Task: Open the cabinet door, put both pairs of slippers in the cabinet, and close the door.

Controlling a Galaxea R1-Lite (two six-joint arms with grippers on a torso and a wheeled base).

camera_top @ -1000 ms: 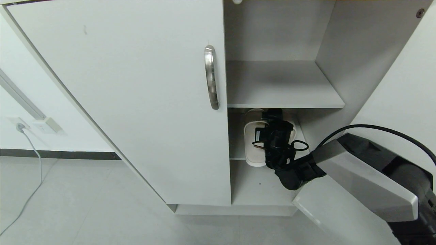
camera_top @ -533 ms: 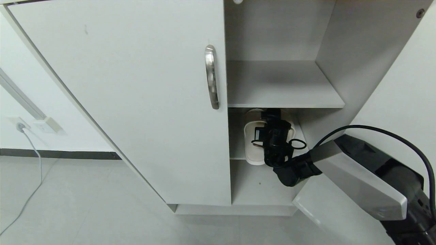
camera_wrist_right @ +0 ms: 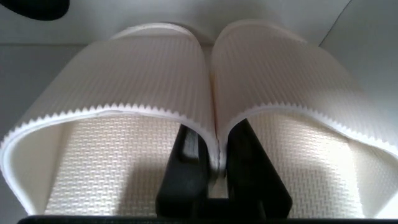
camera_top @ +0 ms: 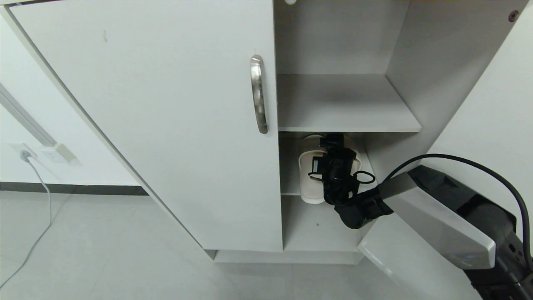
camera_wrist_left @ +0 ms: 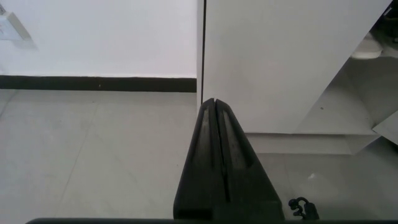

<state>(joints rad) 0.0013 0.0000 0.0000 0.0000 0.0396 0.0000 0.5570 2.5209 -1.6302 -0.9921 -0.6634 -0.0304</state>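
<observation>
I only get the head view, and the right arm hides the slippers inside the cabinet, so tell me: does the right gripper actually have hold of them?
Observer: No. In the right wrist view the right gripper is opening, letting go of the slippers at their two touching inner strap edges, one finger inside each.
Operator: Is that a full pair?
Observer: Two cream slippers lie side by side, toes pointing away from the wrist.
Operator: And the left gripper?
Observer: The left gripper is shut and empty, above the floor, pointing toward the closed cabinet door.
</observation>
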